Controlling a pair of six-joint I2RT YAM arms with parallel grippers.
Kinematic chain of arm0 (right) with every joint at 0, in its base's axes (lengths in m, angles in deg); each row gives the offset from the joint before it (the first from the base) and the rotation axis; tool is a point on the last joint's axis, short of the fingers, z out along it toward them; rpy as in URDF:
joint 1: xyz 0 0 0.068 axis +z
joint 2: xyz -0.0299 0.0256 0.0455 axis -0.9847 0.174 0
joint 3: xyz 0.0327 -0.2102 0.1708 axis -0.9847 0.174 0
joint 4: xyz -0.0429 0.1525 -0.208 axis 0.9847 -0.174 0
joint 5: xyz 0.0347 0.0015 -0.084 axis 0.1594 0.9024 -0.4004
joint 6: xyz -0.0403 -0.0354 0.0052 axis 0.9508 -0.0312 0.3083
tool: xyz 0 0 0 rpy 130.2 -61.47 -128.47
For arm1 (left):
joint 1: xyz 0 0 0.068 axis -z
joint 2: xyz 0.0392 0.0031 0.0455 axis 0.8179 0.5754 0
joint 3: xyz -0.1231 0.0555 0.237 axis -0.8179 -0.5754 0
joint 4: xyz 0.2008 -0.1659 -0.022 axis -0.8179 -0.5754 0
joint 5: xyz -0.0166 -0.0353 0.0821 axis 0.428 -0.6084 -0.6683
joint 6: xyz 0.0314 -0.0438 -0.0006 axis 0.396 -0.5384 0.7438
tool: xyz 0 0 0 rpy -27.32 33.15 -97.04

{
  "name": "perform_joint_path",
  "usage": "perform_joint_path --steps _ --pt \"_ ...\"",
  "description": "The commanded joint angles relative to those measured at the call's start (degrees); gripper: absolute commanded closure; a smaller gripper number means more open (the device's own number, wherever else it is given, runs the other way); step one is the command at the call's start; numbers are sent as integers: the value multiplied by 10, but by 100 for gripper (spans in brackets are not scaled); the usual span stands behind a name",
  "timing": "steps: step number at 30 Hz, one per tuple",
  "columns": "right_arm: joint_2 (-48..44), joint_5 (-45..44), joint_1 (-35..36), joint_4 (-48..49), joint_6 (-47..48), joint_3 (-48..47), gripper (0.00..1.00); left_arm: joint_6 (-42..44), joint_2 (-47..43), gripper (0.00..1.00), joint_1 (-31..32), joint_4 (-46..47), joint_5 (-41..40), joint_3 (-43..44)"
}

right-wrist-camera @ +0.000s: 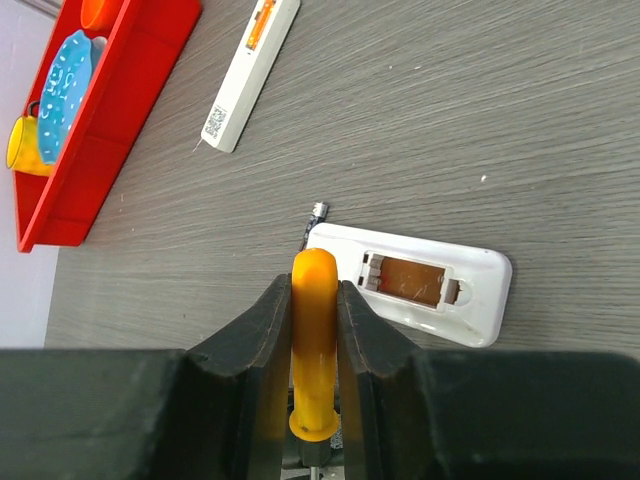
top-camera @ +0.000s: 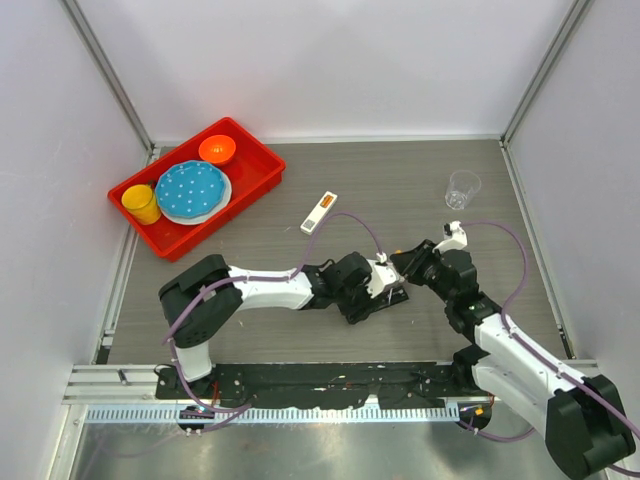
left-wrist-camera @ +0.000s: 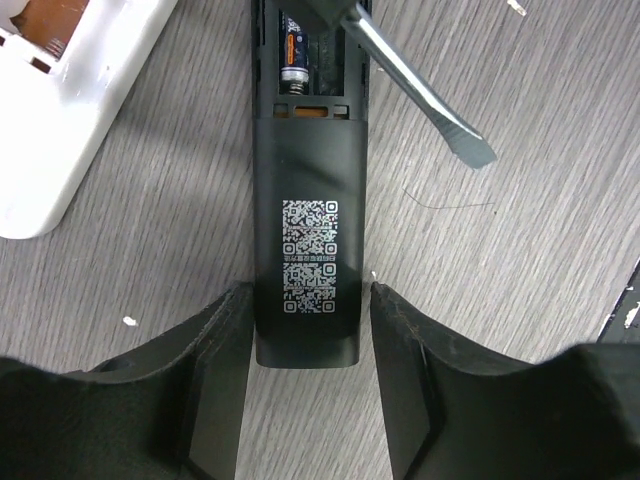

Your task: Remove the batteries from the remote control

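**Bay open, one cell seated, blade alongside**

The left gripper (left-wrist-camera: pixel 310 300) is set with its jaws either side of the near end of the black remote (left-wrist-camera: pixel 308 170), close against its edges. Whether pressure is applied cannot be told. This placement is judged to brace the body against sliding during prying.

The right gripper (right-wrist-camera: pixel 315 285) is clamped on the orange handle of the screwdriver (right-wrist-camera: pixel 315 350), gripped in line with the shaft, presumably so the tip can be steered.

One battery (left-wrist-camera: pixel 292 50) is seen seated in the open bay at the remote's far end, not yet lifted. The blade crosses the bay's corner, with its tip out over the table (left-wrist-camera: pixel 520 260). Re-aiming under the cell's end is judged necessary.

Just beyond lies a white remote (right-wrist-camera: pixel 430 285) with its bay empty. A small dark cylinder (right-wrist-camera: pixel 318 212), possibly a removed cell, is just beside one end.

Farther off lies a slim white remote (right-wrist-camera: pixel 250 70). Something orange is in its slot, too small to identify.

A red tray (right-wrist-camera: pixel 110 130) stands far left and a clear cup (top-camera: pixel 462 187) far right, both well apart from the work.
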Motion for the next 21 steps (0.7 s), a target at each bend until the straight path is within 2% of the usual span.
perform_joint_path --steps 1,5,9,21 --pt "-20 -30 0 -5 17 -26 99 -7 32 45 -1 -73 6 -13" --pt "-29 -56 0 -24 21 -33 99 -7 28 42 -2 -81 7 -18" --pt "-44 -77 0 -57 37 -46 99 -46 20 38 -2 -86 20 -18" --pt "-93 -114 0 -105 55 -51 99 -173 12 37 27 -73 66 -13"
